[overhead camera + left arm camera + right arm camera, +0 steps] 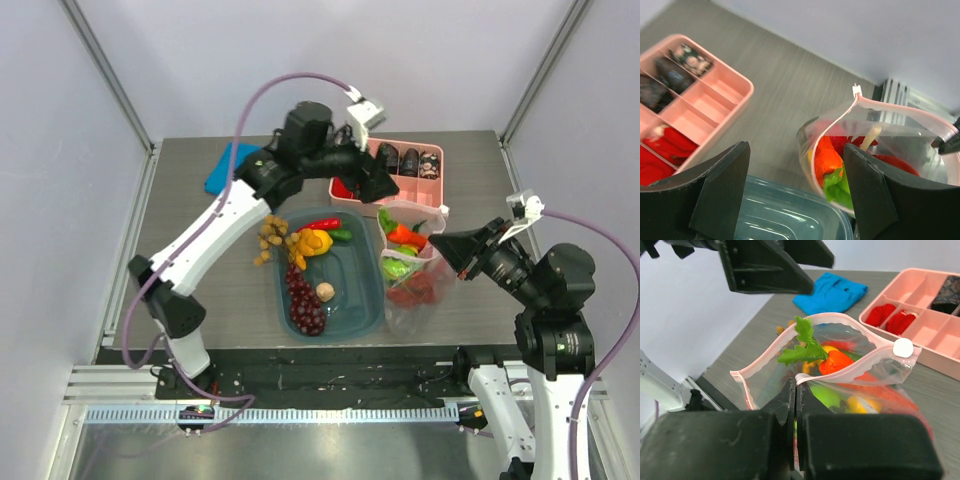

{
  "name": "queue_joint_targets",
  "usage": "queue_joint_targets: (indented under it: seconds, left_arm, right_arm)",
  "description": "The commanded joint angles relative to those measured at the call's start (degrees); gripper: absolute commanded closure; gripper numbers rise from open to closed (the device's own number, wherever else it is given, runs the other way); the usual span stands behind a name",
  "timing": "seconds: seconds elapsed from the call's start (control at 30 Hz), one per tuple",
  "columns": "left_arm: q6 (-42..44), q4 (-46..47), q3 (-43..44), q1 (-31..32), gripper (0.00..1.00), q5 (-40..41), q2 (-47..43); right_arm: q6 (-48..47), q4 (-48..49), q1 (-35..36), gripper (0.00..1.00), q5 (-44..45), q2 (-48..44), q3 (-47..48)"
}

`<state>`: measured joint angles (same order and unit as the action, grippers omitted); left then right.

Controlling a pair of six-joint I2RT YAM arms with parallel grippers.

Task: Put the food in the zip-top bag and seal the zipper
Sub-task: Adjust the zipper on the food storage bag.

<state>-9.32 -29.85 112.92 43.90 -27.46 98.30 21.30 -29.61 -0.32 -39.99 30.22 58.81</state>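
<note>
Grey wood-grain table [470, 180], white enclosure walls. The zip-top bag [412, 300] stands upright just right of the teal tub [355, 290] and in front of the pink tray [720, 95], mouth open. Inside it, a carrot [837, 362] sits at the mouth with its green top up, plus red, green and yellow pieces below. The zipper [855, 369] is unsealed, with the white slider [903, 347] at one end. The right gripper [795, 390] has its fingers pressed together, pinching the near zipper lip away from the slider. The left gripper [795, 185] is spread, nothing between the fingers, above the gap between tray and bag. The tub holds a yellow fruit [315, 242], red chilli [325, 224] and dark grapes [305, 305]. Brown nuggets [270, 235] lie on the table just left of the tub. Blue cloth [225, 165] far left.
</note>
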Motion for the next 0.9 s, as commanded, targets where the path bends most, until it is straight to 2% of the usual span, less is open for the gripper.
queue_joint_targets:
  seconds: [0.0,0.2,0.43,0.53,0.57,0.63,0.67,0.7,0.77,0.8,0.87]
  left_arm:
    - [4.9,-10.1,9.2,4.7,0.21,1.3,5.9]
    - [8.0,-21.7,18.8,8.6,0.28,-0.5,16.2]
    - [9.1,-22.3,21.3,9.9,0.33,-2.9,20.1]
    - [9.1,-18.4,21.2,9.9,0.56,-3.7,20.1]
    - [8.7,-16.8,20.8,9.8,0.76,-4.3,19.9]
    - [7.5,-11.7,19.7,9.8,0.94,-7.0,19.1]
    - [6.9,-10.0,18.0,9.8,1.00,-8.6,18.8]
    - [5.6,-6.7,17.1,9.7,1.00,-11.6,18.5]
    - [4.7,-3.8,14.0,9.3,1.00,-14.4,17.4]
    - [4.7,-2.3,13.1,8.6,1.00,-17.7,17.0]
    - [4.2,1.6,11.2,7.6,1.00,-20.8,16.8]
  right_arm:
    - [-7.1,-0.9,0.1,0.99,3.3,-1.7,-1.5]
    - [-10.0,-2.4,0.1,0.99,3.5,-3.0,-3.6]
    - [-11.6,-2.2,0.1,0.99,4.0,-4.0,-5.6]
    - [-11.7,-1.3,0.1,0.99,3.4,-4.0,-6.4]
    - [-11.7,-0.6,0.1,0.99,3.1,-3.9,-7.0]
    - [-11.8,0.5,0.1,0.99,2.3,-3.2,-7.8]
    - [-11.8,1.3,0.1,0.99,2.2,-2.5,-8.1]
    - [-11.9,1.7,0.1,0.98,2.0,-1.4,-8.0]
    - [-11.9,2.0,0.1,0.89,1.5,-0.2,-7.9]
    - [-12.3,1.9,0.1,0.73,1.0,0.3,-7.8]
    - [-13.3,1.4,0.1,0.53,-1.2,1.3,-7.2]
